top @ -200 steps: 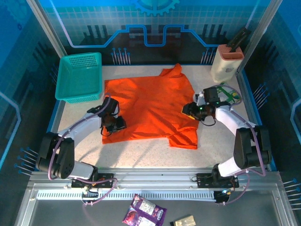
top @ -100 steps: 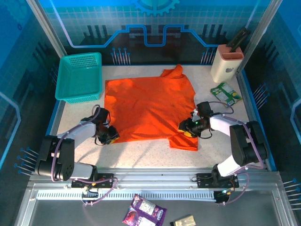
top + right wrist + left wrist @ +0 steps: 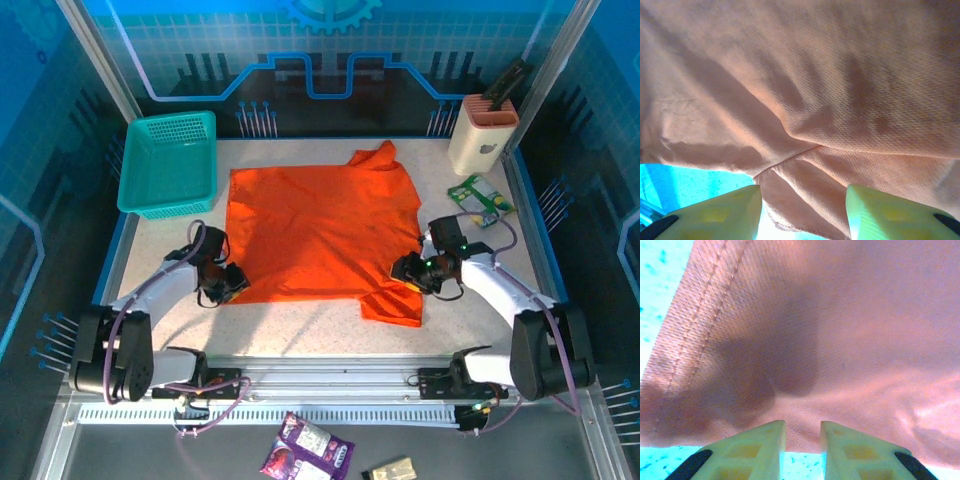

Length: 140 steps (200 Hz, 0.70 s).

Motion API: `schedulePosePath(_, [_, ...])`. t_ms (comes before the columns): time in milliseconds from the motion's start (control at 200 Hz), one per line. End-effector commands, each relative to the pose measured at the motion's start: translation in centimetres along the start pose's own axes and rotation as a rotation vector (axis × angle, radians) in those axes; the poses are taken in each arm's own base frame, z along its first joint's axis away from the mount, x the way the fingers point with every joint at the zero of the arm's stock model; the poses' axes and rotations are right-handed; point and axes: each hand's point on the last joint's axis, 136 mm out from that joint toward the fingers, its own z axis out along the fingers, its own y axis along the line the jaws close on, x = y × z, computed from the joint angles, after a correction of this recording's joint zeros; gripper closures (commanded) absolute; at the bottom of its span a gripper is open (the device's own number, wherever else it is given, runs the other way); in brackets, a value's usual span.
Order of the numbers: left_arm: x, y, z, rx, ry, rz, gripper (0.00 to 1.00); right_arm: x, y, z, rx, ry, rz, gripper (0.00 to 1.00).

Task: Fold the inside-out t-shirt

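The inside-out t-shirt (image 3: 320,230) lies spread flat, bright orange, across the middle of the table. My left gripper (image 3: 228,285) sits low at its near-left hem corner. In the left wrist view the hem of the t-shirt (image 3: 840,340) just reaches the tips of my left gripper (image 3: 802,425), whose jaws stand slightly apart with bare table between them. My right gripper (image 3: 405,270) is at the near-right sleeve. Its wrist view shows the sleeve seam of the t-shirt (image 3: 815,75) lying loose between the widely spread jaws of my right gripper (image 3: 804,187).
A teal basket (image 3: 168,162) stands at the back left. A beige holder (image 3: 483,135) is at the back right, with a green packet (image 3: 480,195) in front of it. Loose wrappers (image 3: 308,448) lie outside the near rail.
Both grippers have slid toward the near edge, the left from the shirt's body to its hem corner, the right down to the sleeve. The shirt lies flatter and slightly shifted right.
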Motion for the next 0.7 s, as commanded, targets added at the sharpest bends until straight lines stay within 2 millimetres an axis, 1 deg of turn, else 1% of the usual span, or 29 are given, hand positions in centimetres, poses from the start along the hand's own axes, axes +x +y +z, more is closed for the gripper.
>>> schedulePosePath(0, [-0.7, 0.3, -1.8, -0.026, -0.042, -0.015, 0.74, 1.1, -1.4, -1.5, 0.096, 0.014, -0.039, 0.51])
schedulePosePath(165, [-1.0, 0.7, -2.5, -0.008, -0.054, -0.045, 0.74, 2.6, -2.7, -1.9, 0.133, 0.038, -0.036, 0.52])
schedulePosePath(375, [-0.8, 1.8, -2.5, 0.026, -0.050, -0.110, 0.73, 4.6, -4.2, -1.7, 0.164, 0.072, -0.017, 0.52])
schedulePosePath(460, [-0.5, 2.3, -2.2, 0.034, -0.048, -0.137, 0.72, 4.9, -4.0, -1.2, 0.141, 0.087, -0.008, 0.52])
schedulePosePath(625, [0.2, 3.0, -1.9, 0.035, -0.056, -0.187, 0.72, 4.8, -3.9, -0.3, 0.125, 0.103, 0.005, 0.53])
schedulePosePath(695, [0.2, 3.5, -2.0, 0.016, -0.069, -0.200, 0.72, 5.3, -4.5, -0.2, 0.173, 0.130, 0.021, 0.54])
